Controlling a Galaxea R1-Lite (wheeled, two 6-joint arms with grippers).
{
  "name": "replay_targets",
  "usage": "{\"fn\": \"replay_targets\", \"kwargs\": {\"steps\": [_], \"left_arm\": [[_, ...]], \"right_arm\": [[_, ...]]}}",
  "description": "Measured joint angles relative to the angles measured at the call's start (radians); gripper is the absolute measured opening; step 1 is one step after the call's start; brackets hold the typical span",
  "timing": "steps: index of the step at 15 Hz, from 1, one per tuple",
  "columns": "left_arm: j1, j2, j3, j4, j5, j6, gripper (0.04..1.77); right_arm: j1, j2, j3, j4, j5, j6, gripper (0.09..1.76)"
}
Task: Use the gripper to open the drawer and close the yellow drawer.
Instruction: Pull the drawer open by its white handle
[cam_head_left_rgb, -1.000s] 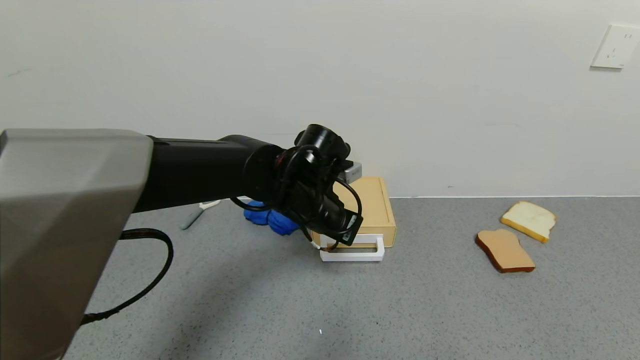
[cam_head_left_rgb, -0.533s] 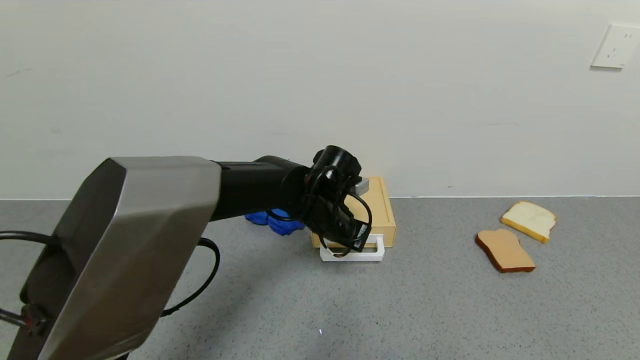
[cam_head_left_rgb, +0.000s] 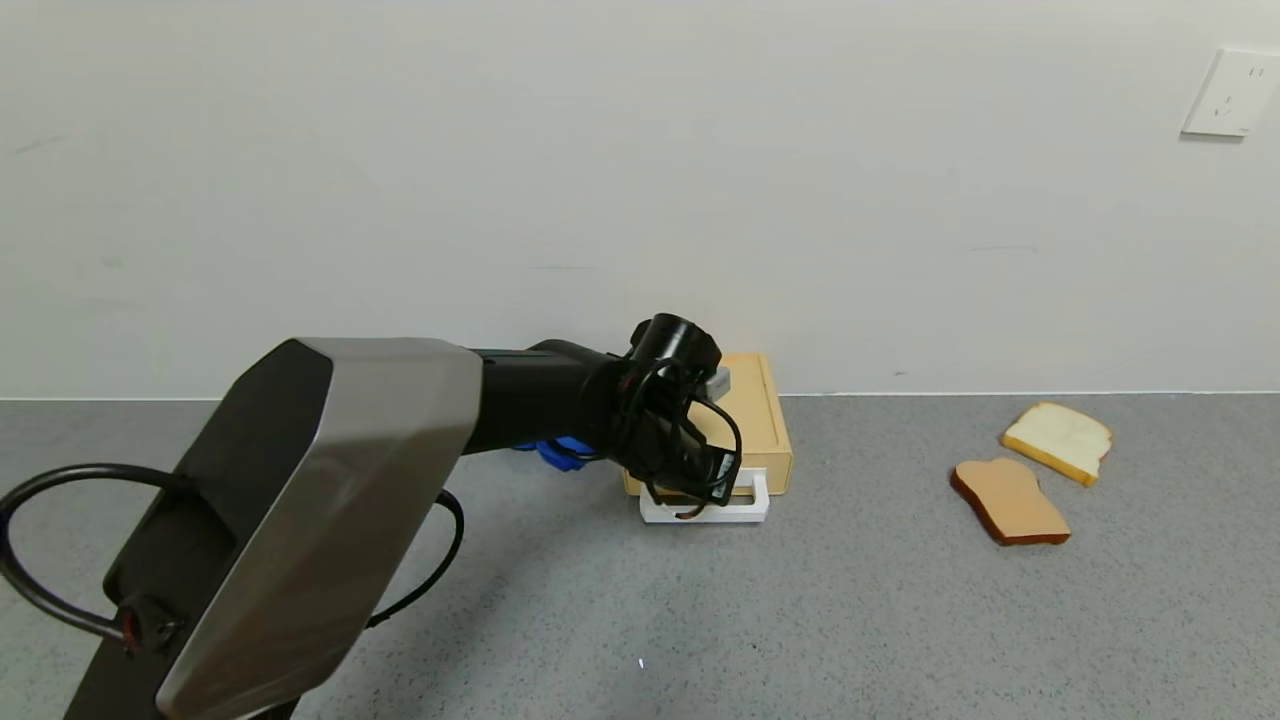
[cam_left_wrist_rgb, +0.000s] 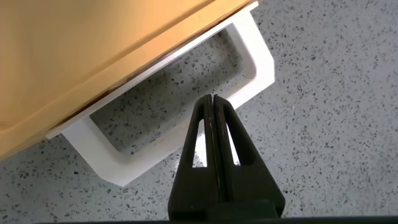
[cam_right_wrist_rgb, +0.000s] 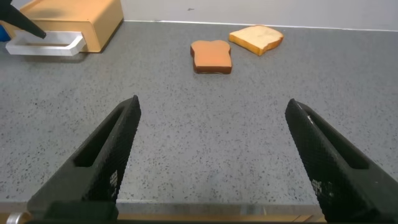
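The yellow-tan drawer (cam_head_left_rgb: 755, 415) stands against the wall, its tray pushed in and its white loop handle (cam_head_left_rgb: 735, 512) sticking out over the counter. My left gripper (cam_head_left_rgb: 700, 488) is down at the handle. In the left wrist view the gripper (cam_left_wrist_rgb: 212, 101) is shut and empty, its tip just above the handle's front bar (cam_left_wrist_rgb: 252, 59), outside the loop, with the drawer's front (cam_left_wrist_rgb: 93, 43) beyond. My right gripper (cam_right_wrist_rgb: 212, 104) is open and empty, low over the counter far from the drawer (cam_right_wrist_rgb: 78, 22); it does not show in the head view.
A blue cloth (cam_head_left_rgb: 560, 452) lies left of the drawer, partly behind my left arm. A brown bread slice (cam_head_left_rgb: 1010, 500) and a pale one (cam_head_left_rgb: 1058, 440) lie to the right. A wall socket (cam_head_left_rgb: 1230, 92) is high on the right.
My left arm has swung down and forward, and its gripper has dropped from above the drawer's front to the white handle. The drawer and the bread have not moved.
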Motion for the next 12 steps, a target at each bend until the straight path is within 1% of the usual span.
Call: {"fn": "replay_targets", "kwargs": {"steps": [8, 12], "left_arm": [[0.029, 0.029, 0.004, -0.032, 0.004, -0.01, 0.11], [0.03, 0.038, 0.007, -0.034, 0.004, -0.031, 0.11]], "right_arm": [[0.0, 0.0, 0.0, 0.0, -0.001, 0.0, 1.71], [0.0, 0.0, 0.0, 0.0, 0.0, 0.0, 1.71]]}}
